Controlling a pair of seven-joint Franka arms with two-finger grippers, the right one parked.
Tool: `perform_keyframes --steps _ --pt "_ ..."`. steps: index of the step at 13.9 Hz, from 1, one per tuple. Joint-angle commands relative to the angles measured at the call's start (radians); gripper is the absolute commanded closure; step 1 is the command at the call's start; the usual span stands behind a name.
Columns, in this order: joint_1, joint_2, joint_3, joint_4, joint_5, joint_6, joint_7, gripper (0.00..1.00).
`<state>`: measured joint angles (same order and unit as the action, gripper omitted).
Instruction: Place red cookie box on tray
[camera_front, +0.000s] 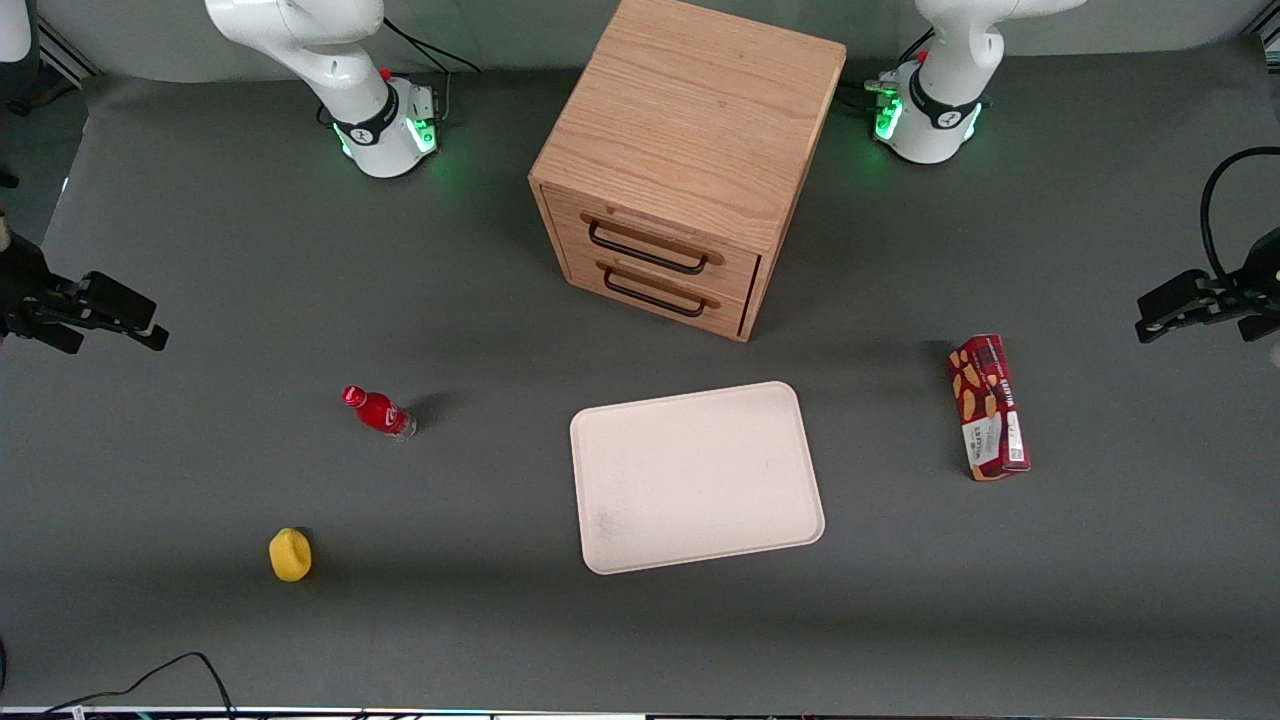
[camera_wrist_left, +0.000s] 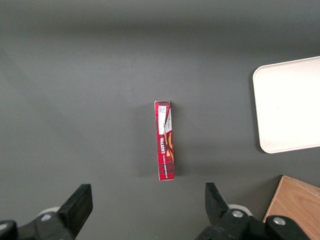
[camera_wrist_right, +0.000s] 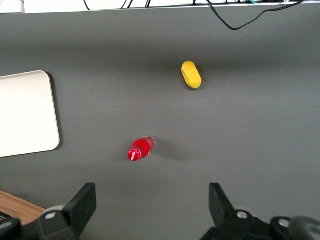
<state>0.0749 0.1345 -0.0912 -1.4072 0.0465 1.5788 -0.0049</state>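
Note:
The red cookie box lies on the grey table toward the working arm's end, beside the tray and apart from it. The pale cream tray sits flat in front of the wooden drawer cabinet, nearer the front camera, with nothing on it. In the left wrist view my gripper hangs high above the table, open, with nothing between its black fingers. From there the box shows far below, and a corner of the tray is also in view. The front view also shows the gripper.
A wooden drawer cabinet with two drawers stands mid-table. A small red bottle and a yellow object lie toward the parked arm's end. My black grippers reach in at both table ends.

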Motion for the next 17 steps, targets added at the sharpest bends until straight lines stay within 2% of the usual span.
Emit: perform_keyframes --steps 1,17 --pt "-0.007 0.000 0.002 0.010 0.016 -0.014 0.011 0.00" --pt "-0.007 0.010 0.001 -0.013 0.006 -0.022 0.010 0.00"
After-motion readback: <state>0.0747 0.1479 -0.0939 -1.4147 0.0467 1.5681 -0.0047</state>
